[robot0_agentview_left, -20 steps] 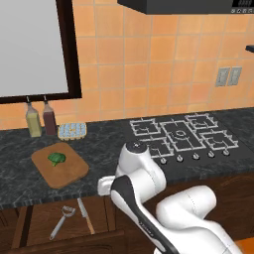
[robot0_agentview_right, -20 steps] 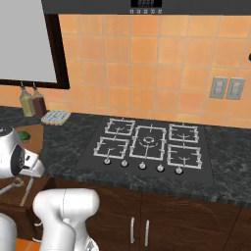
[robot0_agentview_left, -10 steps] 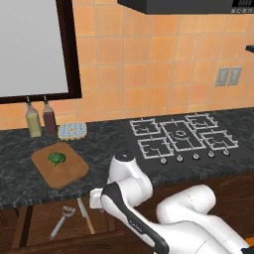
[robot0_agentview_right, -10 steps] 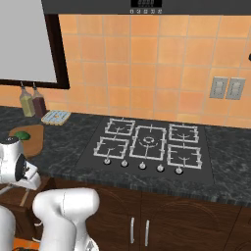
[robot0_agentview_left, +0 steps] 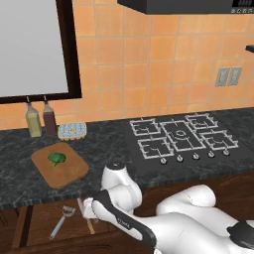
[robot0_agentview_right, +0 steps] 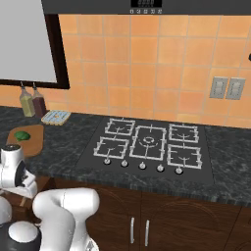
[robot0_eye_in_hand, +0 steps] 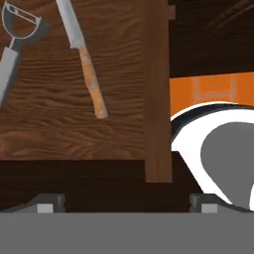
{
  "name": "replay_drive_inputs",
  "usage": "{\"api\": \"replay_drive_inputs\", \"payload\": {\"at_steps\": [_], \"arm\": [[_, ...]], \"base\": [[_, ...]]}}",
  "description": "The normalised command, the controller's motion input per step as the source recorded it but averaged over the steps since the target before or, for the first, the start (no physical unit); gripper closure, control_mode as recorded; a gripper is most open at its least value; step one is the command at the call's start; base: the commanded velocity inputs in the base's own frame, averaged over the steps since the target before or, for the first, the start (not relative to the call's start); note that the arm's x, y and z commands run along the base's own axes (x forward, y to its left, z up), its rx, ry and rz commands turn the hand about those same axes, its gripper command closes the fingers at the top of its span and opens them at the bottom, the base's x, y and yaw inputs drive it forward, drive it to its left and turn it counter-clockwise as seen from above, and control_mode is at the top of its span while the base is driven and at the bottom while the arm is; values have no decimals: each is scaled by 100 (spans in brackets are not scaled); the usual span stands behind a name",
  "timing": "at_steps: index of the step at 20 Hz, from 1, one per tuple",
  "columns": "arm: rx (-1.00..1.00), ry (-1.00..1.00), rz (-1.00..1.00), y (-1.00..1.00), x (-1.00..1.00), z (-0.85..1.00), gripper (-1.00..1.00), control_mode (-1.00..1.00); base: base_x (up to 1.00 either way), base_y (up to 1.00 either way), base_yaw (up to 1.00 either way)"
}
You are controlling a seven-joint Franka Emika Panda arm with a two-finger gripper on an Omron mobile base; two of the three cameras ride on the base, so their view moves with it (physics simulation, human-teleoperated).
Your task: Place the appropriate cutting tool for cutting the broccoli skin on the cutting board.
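Knife (robot0_eye_in_hand: 84,59) lies upper left in the hand view beside the peeler (robot0_eye_in_hand: 15,42); gripper (robot0_eye_in_hand: 126,201), fingers wide and empty, should centre over the peeler's handle.

knife (robot0_eye_in_hand: 83,56) tip and peeler (robot0_eye_in_hand: 16,38) handle cut off.

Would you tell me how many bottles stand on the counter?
2: a yellowish bottle and a dark reddish bottle beside it, at the back wall left of the egg carton.

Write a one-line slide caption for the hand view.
Knife and Y-headed peeler lie side by side in an open wooden drawer, seen from above.
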Motion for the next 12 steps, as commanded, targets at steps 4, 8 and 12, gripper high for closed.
{"api": "replay_drive_inputs", "payload": {"at_steps": [4, 8, 12], "arm": [[-9, 10, 0, 24, 0, -30, -100, -100], [-8, 10, 0, 27, 3, -28, -100, -100], [-3, 10, 0, 23, -10, -34, -100, -100]], "base": [[0, 0, 0], [0, 0, 0], [0, 0, 0]]}}
